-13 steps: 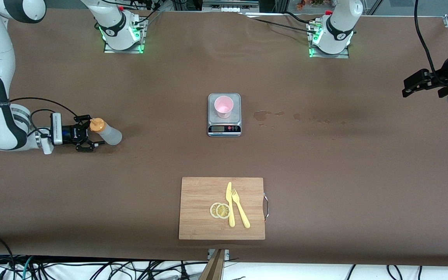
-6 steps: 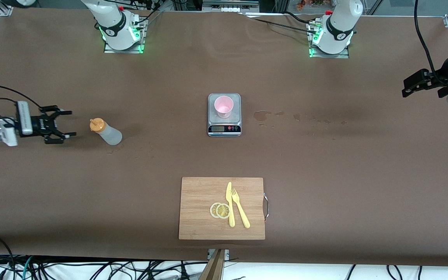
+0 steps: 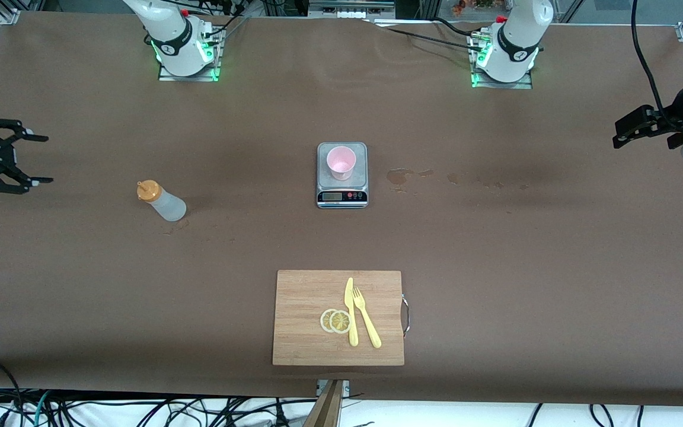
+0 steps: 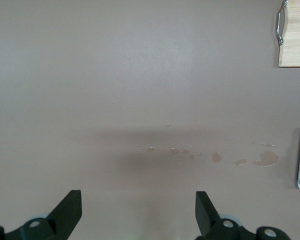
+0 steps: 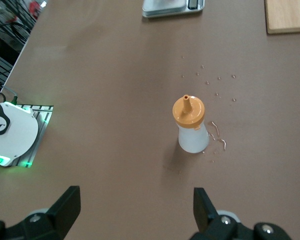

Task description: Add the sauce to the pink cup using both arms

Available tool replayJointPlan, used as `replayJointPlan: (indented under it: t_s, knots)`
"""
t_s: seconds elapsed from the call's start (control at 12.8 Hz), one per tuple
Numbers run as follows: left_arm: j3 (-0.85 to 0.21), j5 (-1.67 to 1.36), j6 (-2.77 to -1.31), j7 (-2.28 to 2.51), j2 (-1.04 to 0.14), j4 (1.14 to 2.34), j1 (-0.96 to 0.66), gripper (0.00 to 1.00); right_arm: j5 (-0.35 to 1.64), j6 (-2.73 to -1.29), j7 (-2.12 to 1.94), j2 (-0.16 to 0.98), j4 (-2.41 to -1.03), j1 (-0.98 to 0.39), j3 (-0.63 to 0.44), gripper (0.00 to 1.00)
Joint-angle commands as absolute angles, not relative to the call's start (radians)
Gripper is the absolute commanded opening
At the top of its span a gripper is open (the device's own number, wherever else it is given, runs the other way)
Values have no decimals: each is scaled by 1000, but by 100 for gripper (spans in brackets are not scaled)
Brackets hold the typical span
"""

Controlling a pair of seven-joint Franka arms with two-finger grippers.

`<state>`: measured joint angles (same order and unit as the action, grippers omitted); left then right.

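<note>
The sauce bottle [image 3: 161, 201], whitish with an orange nozzle cap, stands upright on the brown table toward the right arm's end; it also shows in the right wrist view [image 5: 191, 128]. The pink cup [image 3: 341, 162] stands on a small silver scale [image 3: 342, 198] at mid-table. My right gripper [image 3: 45, 159] is open and empty, well apart from the bottle, over the table's edge at the right arm's end; its own view shows it [image 5: 136, 207] spread wide. My left gripper [image 3: 617, 135] is open and empty, waiting over the left arm's end [image 4: 139, 210].
A wooden cutting board [image 3: 338, 317] with lemon slices, a yellow knife and a fork lies nearer to the front camera than the scale. Wet spots [image 3: 401, 175] mark the table beside the scale, and droplets [image 5: 217, 85] lie by the bottle. The arm bases [image 3: 187, 53] stand along the back.
My right gripper has left the sauce bottle and drawn back toward the right arm's end of the table. The bottle stays put. The left arm has not moved.
</note>
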<state>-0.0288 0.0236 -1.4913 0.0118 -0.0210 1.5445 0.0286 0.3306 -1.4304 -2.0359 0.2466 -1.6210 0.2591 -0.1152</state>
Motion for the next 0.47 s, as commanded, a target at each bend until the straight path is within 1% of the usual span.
replayJointPlan:
  t_s: [0.0, 0.39]
  knots:
    - [-32, 29, -1473, -5, -31, 1519, 31, 100, 249, -1503, -1829, 163, -1655, 229, -62, 100]
    - [-32, 29, -1473, -6, -31, 1519, 31, 100, 198, -1548, -1391, 72, -1657, 132, -52, 100]
